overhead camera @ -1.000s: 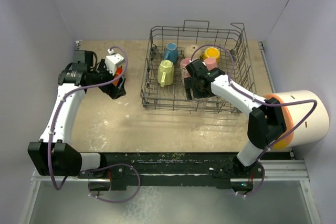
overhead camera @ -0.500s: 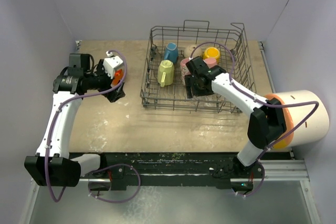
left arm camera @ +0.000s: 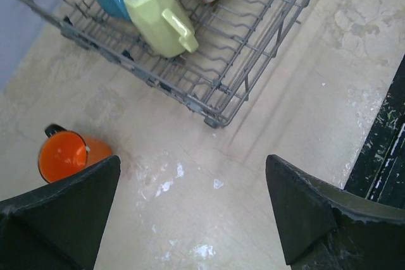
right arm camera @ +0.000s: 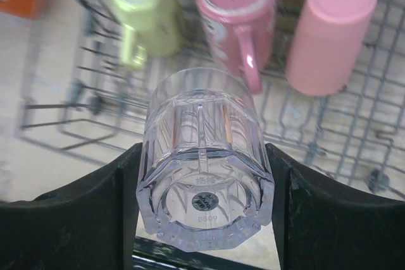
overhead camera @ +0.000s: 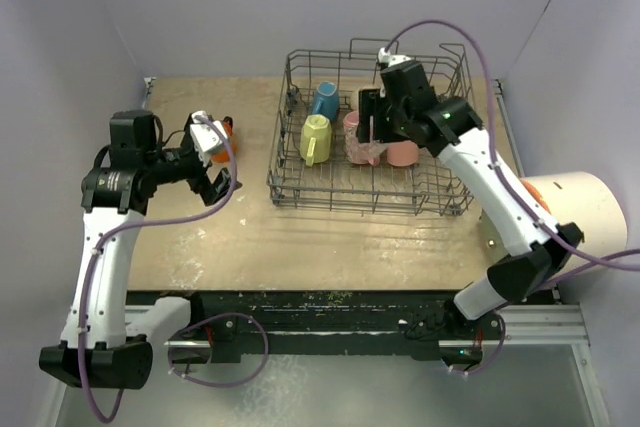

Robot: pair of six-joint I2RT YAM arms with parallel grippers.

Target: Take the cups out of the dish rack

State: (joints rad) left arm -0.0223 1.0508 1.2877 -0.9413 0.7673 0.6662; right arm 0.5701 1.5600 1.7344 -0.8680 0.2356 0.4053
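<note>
Right end effector point(right arm camera: 205, 210) is clenched on the clear glass point(right arm camera: 204, 156), one black finger on each side of its faceted wall, the glass's base turned toward the wrist camera. From above, this end effector point(overhead camera: 371, 133) hangs over the middle of the dish rack point(overhead camera: 276, 183), which sits on the far right part of the bench point(overhead camera: 300, 237). Below the glass, inside the rack, lie a pale yellow-green mug point(right arm camera: 142, 4) at the left, a pink mug point(right arm camera: 237, 4) in the middle with its handle toward the near side, and a pink tumbler point(right arm camera: 329, 33) at the right. A blue cup point(overhead camera: 325, 99) rests in the far left part of the rack, just beyond the yellow-green mug.

Left end effector point(left arm camera: 190, 219) is released, its fingers spread wide and grasping nothing, above bare bench left of the rack. An orange cup point(left arm camera: 63, 156) sits on the bench well apart from the rack's left side. A big white cylinder point(overhead camera: 575, 217) lies at the right edge.
</note>
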